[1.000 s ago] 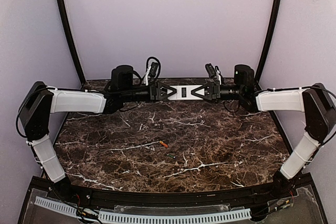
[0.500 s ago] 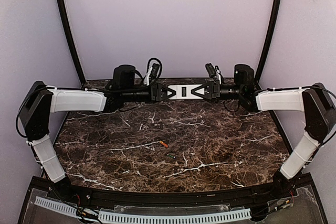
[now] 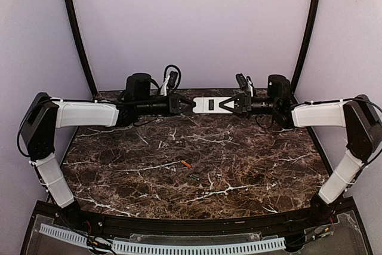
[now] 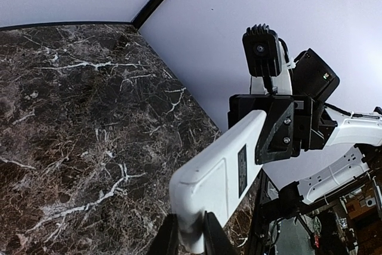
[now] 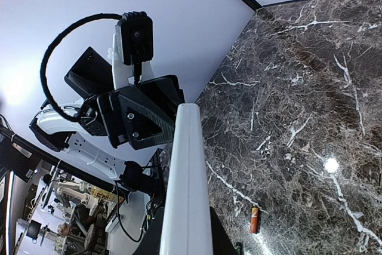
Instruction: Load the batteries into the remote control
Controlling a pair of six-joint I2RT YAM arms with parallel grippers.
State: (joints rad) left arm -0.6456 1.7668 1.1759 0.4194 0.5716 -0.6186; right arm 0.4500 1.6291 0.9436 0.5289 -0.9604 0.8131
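Observation:
The white remote control (image 3: 210, 104) hangs in the air over the far edge of the table, held level between both arms. My right gripper (image 3: 231, 104) is shut on its right end. In the right wrist view the remote (image 5: 188, 165) shows edge-on between my right gripper's (image 5: 188, 234) jaws. My left gripper (image 3: 190, 104) is at the remote's left tip. In the left wrist view my left gripper's (image 4: 191, 238) fingers flank the very end of the remote (image 4: 221, 171), whose plain back with a dark label shows. Two batteries lie on the table: an orange one (image 3: 187, 163) (image 5: 255, 219) and a greenish-dark one (image 3: 195, 176).
The dark marble table (image 3: 250, 159) is walled by pale panels at the back and sides, with black corner posts (image 3: 77, 34). A white perforated strip (image 3: 179, 246) runs along the near edge between the arm bases.
My left gripper has slid back to the left along the remote, from covering its left part to just its tip. The remote and my right gripper have shifted slightly right.

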